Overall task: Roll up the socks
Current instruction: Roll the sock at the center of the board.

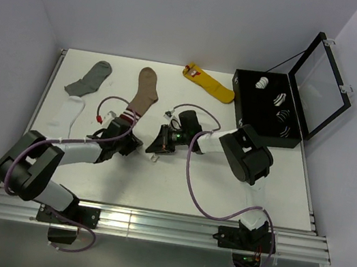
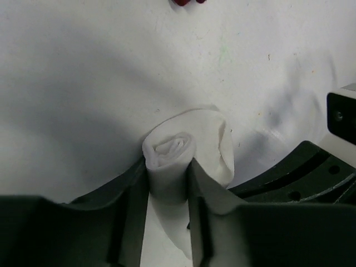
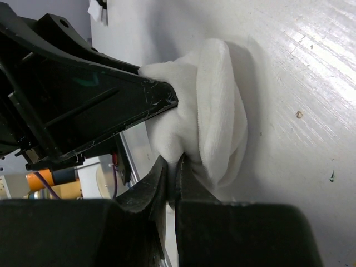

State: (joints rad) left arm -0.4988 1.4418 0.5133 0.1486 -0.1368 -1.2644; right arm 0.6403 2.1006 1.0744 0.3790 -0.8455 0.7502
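Observation:
A white sock, rolled into a tight tube (image 2: 169, 158), stands on the white table between my two grippers. My left gripper (image 2: 168, 169) is shut on the roll, one finger on each side. My right gripper (image 3: 177, 167) is shut on a fold of the same sock (image 3: 214, 111), with the left gripper's finger pressed against the fabric from the upper left. In the top view the left gripper (image 1: 131, 143) and right gripper (image 1: 158, 144) meet at mid table and hide the roll. A second white sock (image 1: 68, 114) lies flat at the left.
A grey sock (image 1: 91, 77), a brown sock with a striped cuff (image 1: 143, 96) and a yellow sock (image 1: 209, 82) lie at the back. An open black box (image 1: 238, 109) holding rolled socks stands at the right, its lid up.

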